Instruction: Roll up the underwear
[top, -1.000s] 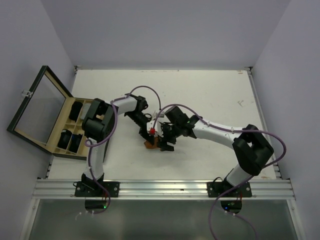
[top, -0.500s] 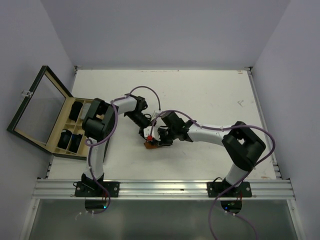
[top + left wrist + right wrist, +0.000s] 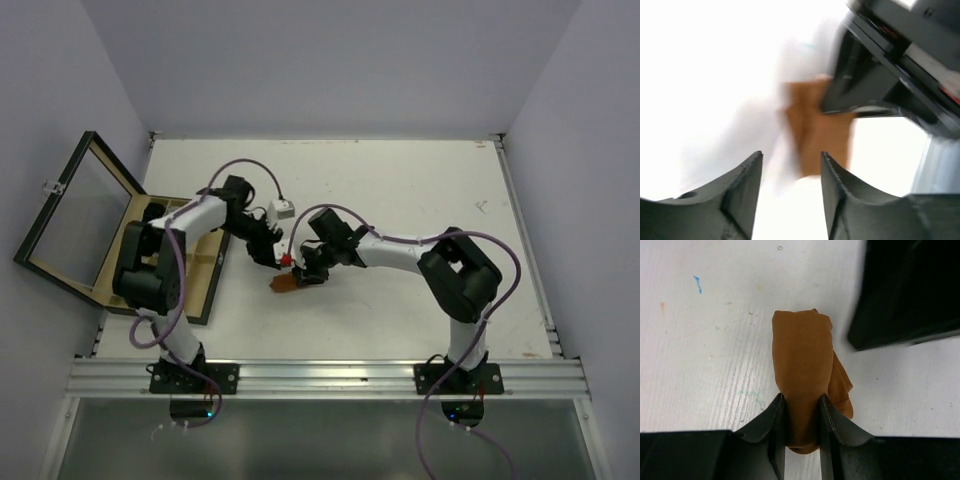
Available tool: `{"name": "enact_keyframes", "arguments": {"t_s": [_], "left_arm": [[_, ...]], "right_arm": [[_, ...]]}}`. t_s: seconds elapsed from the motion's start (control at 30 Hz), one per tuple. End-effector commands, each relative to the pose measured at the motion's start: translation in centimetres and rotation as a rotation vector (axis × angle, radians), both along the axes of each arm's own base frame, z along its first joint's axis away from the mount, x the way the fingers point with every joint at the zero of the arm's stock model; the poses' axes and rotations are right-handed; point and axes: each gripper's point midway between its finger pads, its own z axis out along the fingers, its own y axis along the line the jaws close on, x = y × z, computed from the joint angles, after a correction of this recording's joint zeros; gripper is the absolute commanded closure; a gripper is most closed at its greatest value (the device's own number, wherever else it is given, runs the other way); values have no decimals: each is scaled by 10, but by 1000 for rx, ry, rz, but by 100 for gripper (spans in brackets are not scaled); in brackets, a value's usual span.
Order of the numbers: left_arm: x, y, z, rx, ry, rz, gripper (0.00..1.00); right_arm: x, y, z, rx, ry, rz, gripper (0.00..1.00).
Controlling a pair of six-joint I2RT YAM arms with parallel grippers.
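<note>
Right claw (image 3: 801, 407) is clamped on the orange-brown underwear (image 3: 802, 355), a narrow bundle lying on the table (image 3: 700, 340), left of centre and nearer the near edge than the far one. I see my left claw (image 3: 791, 160) just beside it, jaws apart, holding nothing. At the table's left edge sits the box (image 3: 205, 290), lid up.
</note>
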Motion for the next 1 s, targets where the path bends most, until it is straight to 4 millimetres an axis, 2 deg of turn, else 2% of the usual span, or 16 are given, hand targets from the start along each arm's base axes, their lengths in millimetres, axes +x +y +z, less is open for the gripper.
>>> {"name": "enact_keyframes", "arguments": {"t_s": [0.0, 0.03, 0.1, 0.13, 0.2, 0.27, 0.33, 0.4, 0.43, 0.47, 0.53, 0.57, 0.67, 0.73, 0.8, 0.97], "left_arm": [[81, 40, 60, 15, -439, 185, 47], [79, 47, 77, 12, -498, 202, 44], [74, 62, 87, 40, -559, 209, 43], [64, 66, 97, 46, -604, 200, 43], [49, 72, 101, 70, -672, 154, 43], [24, 76, 102, 80, -750, 84, 40], [0, 81, 87, 127, -782, 21, 39], [-17, 76, 78, 175, -856, -75, 38], [-30, 75, 62, 191, -843, -103, 38], [-36, 60, 63, 171, -895, -160, 38], [-45, 52, 60, 179, -961, -188, 35], [-51, 39, 60, 154, -988, -230, 34], [-58, 24, 50, 159, -983, -287, 32], [-57, 20, 42, 180, -972, -292, 30], [-55, 7, 42, 168, -1002, -300, 29], [-49, -3, 21, 219, -1002, -324, 29]], "right_arm": [[-51, -43, -59, -243, 325, -41, 100], [-50, -42, -59, -247, 348, -57, 100], [-49, -38, -56, -248, 387, -72, 100], [-49, -39, -60, -259, 422, -90, 100], [-49, -36, -57, -262, 465, -100, 100], [-45, -34, -60, -270, 514, -133, 100], [-45, -33, -61, -274, 553, -150, 100], [-45, -33, -66, -280, 584, -161, 100], [-45, -32, -66, -281, 603, -170, 100], [-45, -32, -69, -287, 621, -177, 100], [-44, -32, -69, -285, 648, -189, 100], [-43, -32, -71, -286, 651, -198, 100], [-41, -34, -71, -284, 668, -214, 100], [-41, -36, -73, -286, 682, -220, 100], [-42, -36, -73, -282, 696, -223, 100], [-43, -35, -74, -281, 708, -219, 100]]}}
